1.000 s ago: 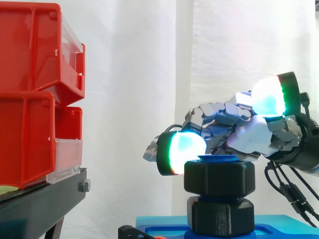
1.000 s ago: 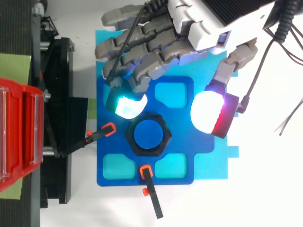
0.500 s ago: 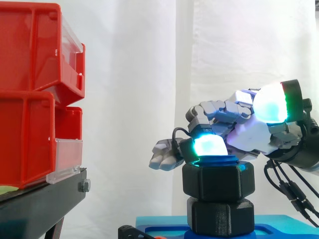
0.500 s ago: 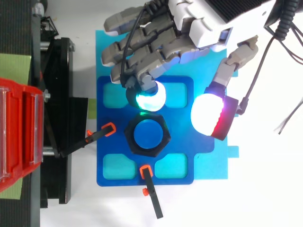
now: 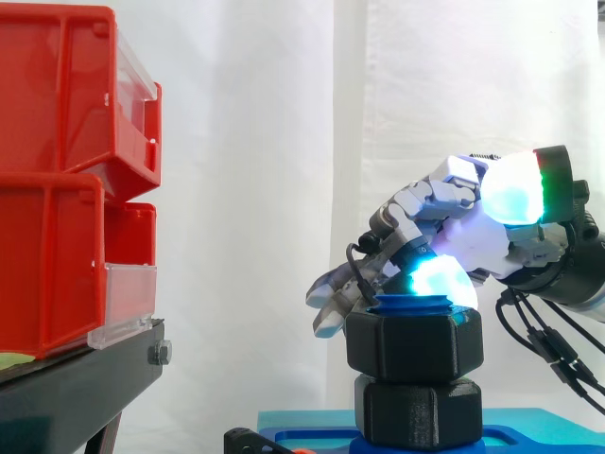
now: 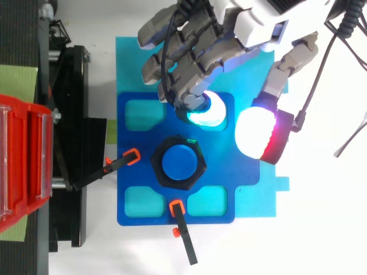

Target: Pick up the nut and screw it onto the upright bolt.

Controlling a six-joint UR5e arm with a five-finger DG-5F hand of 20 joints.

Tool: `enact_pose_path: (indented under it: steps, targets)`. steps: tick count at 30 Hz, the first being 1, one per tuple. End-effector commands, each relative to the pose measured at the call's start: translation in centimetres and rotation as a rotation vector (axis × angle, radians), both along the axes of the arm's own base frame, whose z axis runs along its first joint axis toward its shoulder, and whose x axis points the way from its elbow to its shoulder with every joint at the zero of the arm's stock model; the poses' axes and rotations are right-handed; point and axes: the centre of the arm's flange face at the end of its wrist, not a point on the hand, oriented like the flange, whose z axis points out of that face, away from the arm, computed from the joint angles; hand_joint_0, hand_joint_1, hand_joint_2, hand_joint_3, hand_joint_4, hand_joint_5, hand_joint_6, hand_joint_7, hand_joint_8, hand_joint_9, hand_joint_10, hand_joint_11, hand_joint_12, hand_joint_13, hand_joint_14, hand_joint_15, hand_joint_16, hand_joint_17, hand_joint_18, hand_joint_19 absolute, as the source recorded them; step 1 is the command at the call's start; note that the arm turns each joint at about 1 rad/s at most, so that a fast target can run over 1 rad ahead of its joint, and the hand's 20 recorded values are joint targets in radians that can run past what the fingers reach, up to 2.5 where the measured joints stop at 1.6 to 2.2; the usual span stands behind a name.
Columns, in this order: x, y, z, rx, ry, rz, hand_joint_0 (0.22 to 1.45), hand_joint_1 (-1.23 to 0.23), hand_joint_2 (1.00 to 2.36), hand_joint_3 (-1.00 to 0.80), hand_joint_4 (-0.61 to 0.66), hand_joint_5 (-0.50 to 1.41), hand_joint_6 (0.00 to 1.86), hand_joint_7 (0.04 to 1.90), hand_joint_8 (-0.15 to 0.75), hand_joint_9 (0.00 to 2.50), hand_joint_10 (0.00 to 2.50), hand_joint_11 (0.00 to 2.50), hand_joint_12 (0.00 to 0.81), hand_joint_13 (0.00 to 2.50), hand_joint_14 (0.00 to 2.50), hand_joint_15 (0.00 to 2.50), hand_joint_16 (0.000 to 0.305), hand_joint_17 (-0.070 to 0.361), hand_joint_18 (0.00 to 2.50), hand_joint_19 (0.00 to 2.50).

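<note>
The nut (image 5: 413, 343) sits on the upright bolt (image 6: 178, 162), whose blue tip pokes through the top of it. Just behind, the hand (image 6: 195, 57) is clenched on nothing, its pads (image 6: 207, 112) clear of the nut. If the threads are barely engaged, a glancing fingertip push could likely cock or jam the nut instead of turning it.

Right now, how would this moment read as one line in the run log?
robot hand: fingers curled, holding nothing | nut: sits on upright bolt, near its top | contact: robot hand apart from nut
</note>
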Motion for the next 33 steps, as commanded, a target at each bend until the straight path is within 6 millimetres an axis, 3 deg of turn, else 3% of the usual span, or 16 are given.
enact_pose_path:
  steps: [1,5,7,14,17,22,29,33]
  targets:
    - [0.0,-0.1,0.0,-0.001,-0.001,0.001,0.49,-0.22,1.00,-0.50,0.17,0.04,0.51,1.38,0.213,1.08,0.00,0.00,0.269,0.68,0.00,0.00,0.029,0.065,0.49,0.08]
    - [0.4,-0.5,1.6,-0.011,-0.026,0.010,0.47,-0.19,1.00,-0.50,0.23,-0.03,0.50,1.23,0.249,0.87,0.00,0.00,0.315,0.50,0.00,0.00,0.034,0.078,0.27,0.00]
    - [0.6,-0.9,2.4,-0.014,-0.034,0.015,0.47,-0.19,1.00,-0.50,0.27,-0.08,0.50,1.04,0.241,0.75,0.00,0.00,0.327,0.42,0.00,0.00,0.038,0.084,0.19,0.00]
    - [1.2,-1.2,4.5,-0.012,-0.065,0.039,0.46,-0.18,1.00,-0.50,0.21,-0.16,0.50,0.71,0.234,0.55,0.00,0.00,0.337,0.30,0.00,0.00,0.042,0.095,0.10,0.00]
    - [1.3,-0.7,4.6,-0.011,-0.077,0.045,0.45,-0.17,1.00,-0.50,0.18,-0.17,0.50,0.66,0.230,0.49,0.00,0.00,0.344,0.27,0.00,0.00,0.044,0.099,0.04,0.00]
    - [1.2,0.1,2.9,0.020,-0.061,0.040,0.45,-0.16,1.00,-0.50,0.16,-0.19,0.50,0.61,0.225,0.42,0.00,0.00,0.350,0.22,0.00,0.00,0.045,0.102,0.00,0.00]
    - [1.8,1.2,3.0,0.060,-0.088,0.056,0.45,-0.15,1.00,-0.50,0.16,-0.20,0.50,0.61,0.226,0.40,0.00,0.00,0.350,0.20,0.00,0.00,0.046,0.104,0.00,0.00]
    - [2.1,1.5,1.8,0.073,-0.075,0.046,0.45,-0.15,1.00,-0.50,0.16,-0.20,0.50,0.61,0.228,0.40,0.00,0.00,0.351,0.20,0.00,0.00,0.046,0.104,0.00,0.00]
